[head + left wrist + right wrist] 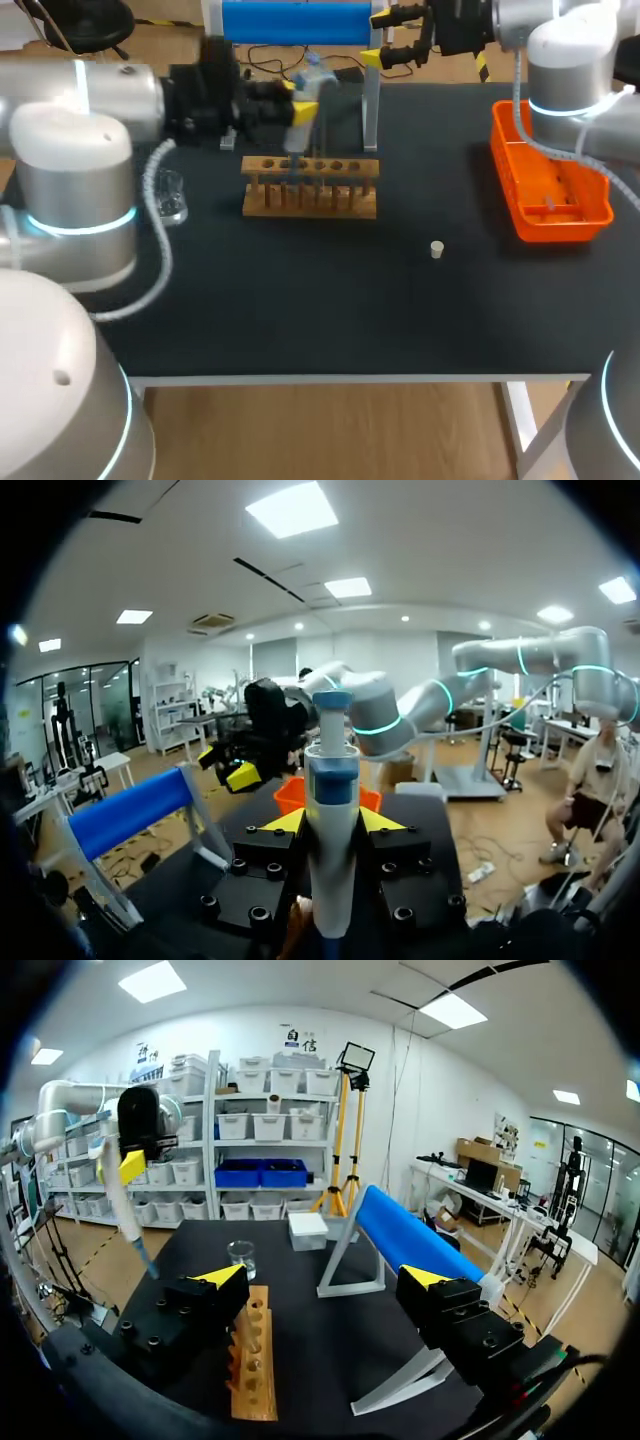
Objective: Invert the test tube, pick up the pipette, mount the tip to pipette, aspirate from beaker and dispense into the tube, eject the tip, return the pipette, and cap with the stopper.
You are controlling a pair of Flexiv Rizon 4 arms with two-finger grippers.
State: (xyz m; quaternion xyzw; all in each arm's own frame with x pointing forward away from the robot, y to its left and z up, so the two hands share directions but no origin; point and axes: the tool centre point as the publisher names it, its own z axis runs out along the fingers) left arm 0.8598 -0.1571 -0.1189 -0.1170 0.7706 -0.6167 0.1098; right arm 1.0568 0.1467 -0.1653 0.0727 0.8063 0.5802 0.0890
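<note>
We're clamping the pipette (318,78) in our left gripper (332,822) over the rack (310,190), tip seemingly mounted. Right gripper (380,38) is hanging wide open, empty, far side. Stopper (437,249) is lying loose right of the rack; eject, return and cap still remaining.

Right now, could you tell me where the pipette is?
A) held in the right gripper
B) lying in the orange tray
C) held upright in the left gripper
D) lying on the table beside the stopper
C: the left gripper has its yellow tips on both sides of the upright pipette, while the right gripper is open and holds nothing.
</note>
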